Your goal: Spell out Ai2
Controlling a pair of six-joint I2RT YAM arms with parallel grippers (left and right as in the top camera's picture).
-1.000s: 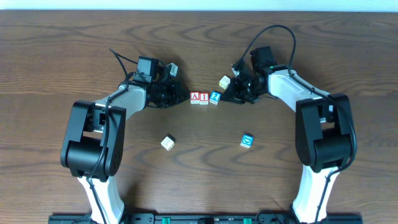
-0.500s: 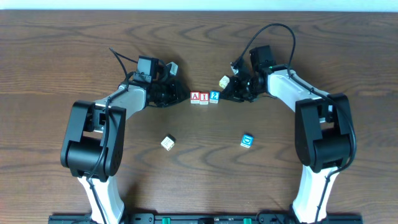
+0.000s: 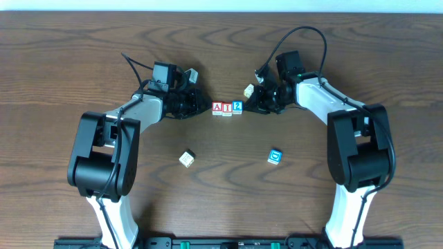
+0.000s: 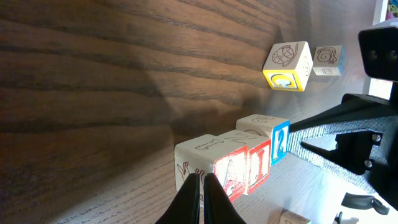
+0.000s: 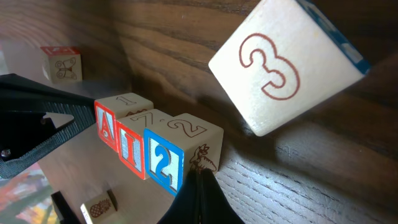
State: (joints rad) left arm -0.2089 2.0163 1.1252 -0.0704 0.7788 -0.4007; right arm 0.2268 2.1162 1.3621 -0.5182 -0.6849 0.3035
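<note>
**Pincers closed at both ends of the A I 2 row**

Your left pincer (image 4: pixel 200 194) has its two tips brought together into one narrow point, gripping nothing, and that point touches the outer end of the A block (image 4: pixel 231 177). Your right pincer (image 5: pixel 198 196) matches it: tips together, empty, its point against the outer side of the 2 block (image 5: pixel 163 163). You likely hold them closed so each works as a slim pusher, squaring the row from either end without lifting a block.

Between the two points lies the task's row, flat on the dark wooden worktop (image 3: pixel 221 207): A block, I block (image 4: pixel 258 163), 2 block, side by side and touching, midway between the arms. From above it reads A I 2, left to right. The spelling looks complete, or nearly; only fine straightening might remain.

Just past the row, close beside your right pincer, a spare block showing a 3 (image 5: pixel 283 68) sits apart from the 2 block. Farther off, toward the arm bases, a cream block (image 3: pixel 186 158) and a blue block (image 3: pixel 275 156) lie well apart from the row and from each other.

No tray or box appears; the blocks lie on the bare worktop.
</note>
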